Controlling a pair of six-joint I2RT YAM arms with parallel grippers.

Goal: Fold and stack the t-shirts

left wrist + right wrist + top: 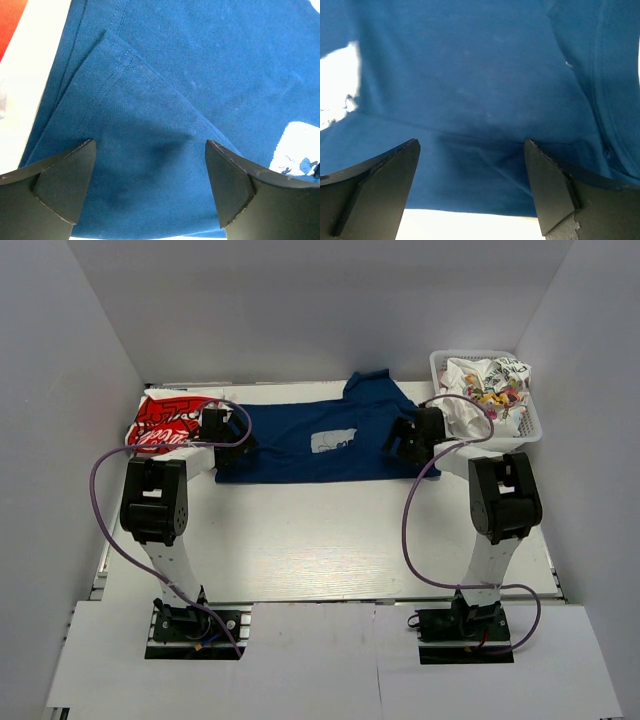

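White table, partly folded navy t-shirt

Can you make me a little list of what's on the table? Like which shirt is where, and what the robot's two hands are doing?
blue t-shirt: lying partly folded in the middle of the table, pale print facing up
red-and-white t-shirt: lying at the far left
white t-shirts: piled in the basket at the far right
left gripper: fingers open, low over the blue shirt's left end
right gripper: fingers open, low over the blue shirt's right end
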